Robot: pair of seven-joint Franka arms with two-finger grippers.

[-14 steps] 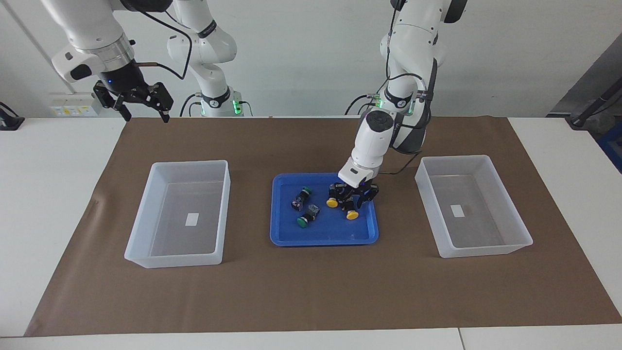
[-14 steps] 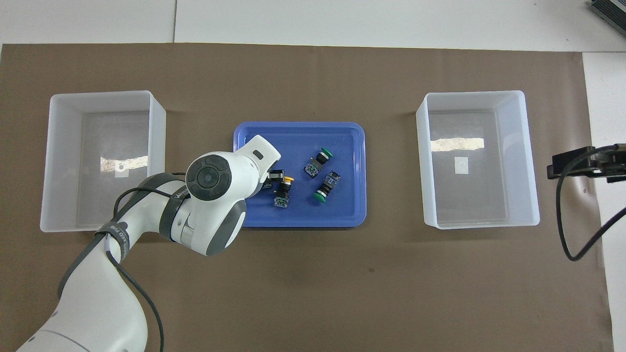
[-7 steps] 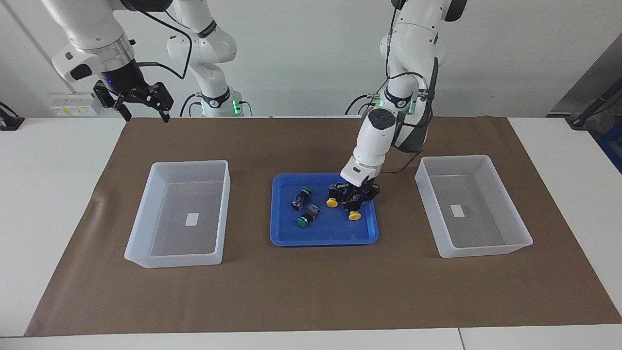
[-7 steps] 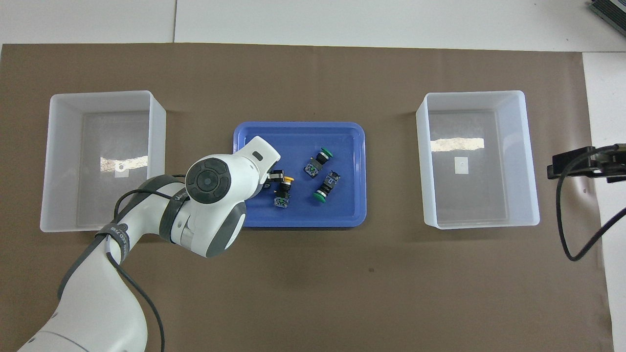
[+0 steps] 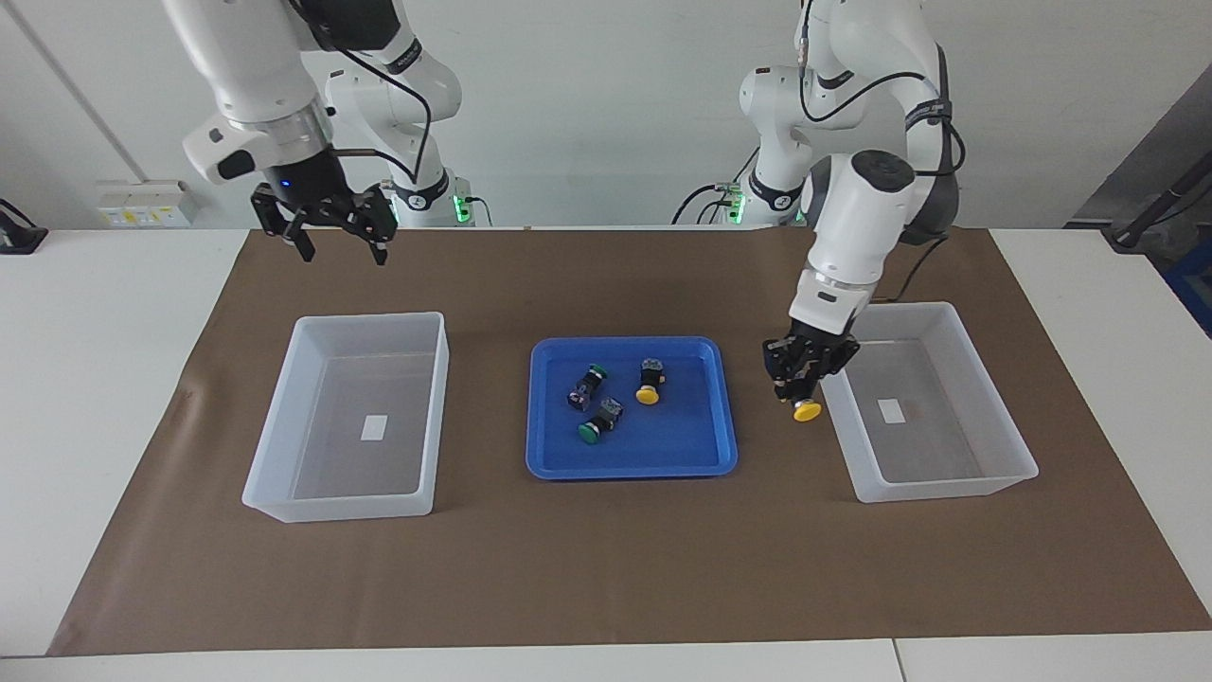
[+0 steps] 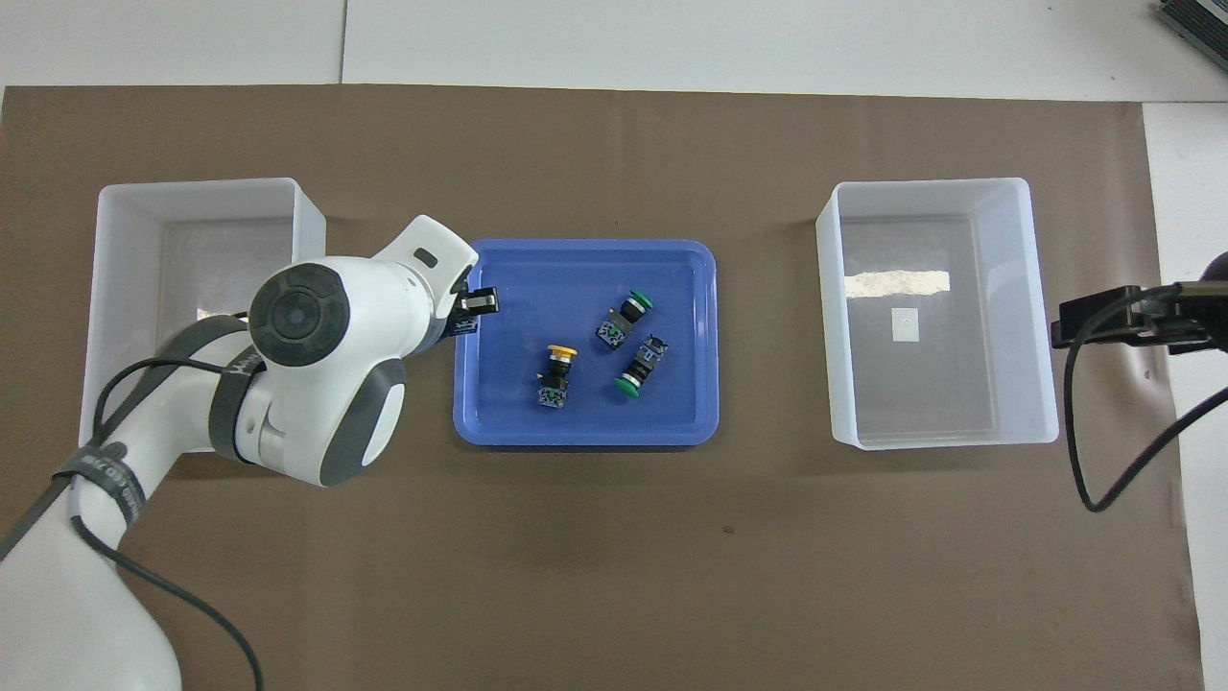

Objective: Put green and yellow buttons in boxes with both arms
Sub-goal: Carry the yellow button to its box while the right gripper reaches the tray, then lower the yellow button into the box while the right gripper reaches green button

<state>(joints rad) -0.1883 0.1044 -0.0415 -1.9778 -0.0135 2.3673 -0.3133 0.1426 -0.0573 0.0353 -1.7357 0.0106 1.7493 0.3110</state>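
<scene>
My left gripper (image 5: 800, 390) is shut on a yellow button (image 5: 806, 410), cap sideways, held in the air over the mat between the blue tray (image 5: 630, 466) and the box (image 5: 947, 488) at the left arm's end. In the overhead view the left gripper (image 6: 472, 309) peeks out from under the wrist, which hides the held button. In the tray lie one yellow button (image 5: 649, 384) (image 6: 556, 372) and two green buttons (image 5: 587, 384) (image 5: 597, 423). My right gripper (image 5: 343, 254) is open and empty, raised over the mat's edge by the robots, near the other box (image 5: 336, 507).
Both boxes hold only a small white label (image 5: 375, 427) (image 5: 888, 410). They also show in the overhead view, at the left arm's end (image 6: 192, 187) and the right arm's end (image 6: 931, 187), with the tray (image 6: 585, 437) between them on the brown mat (image 5: 606, 568).
My left gripper has lifted a yellow button out of the tray and carried it toward the box at the left arm's end. My right gripper has shifted toward the table's middle.
</scene>
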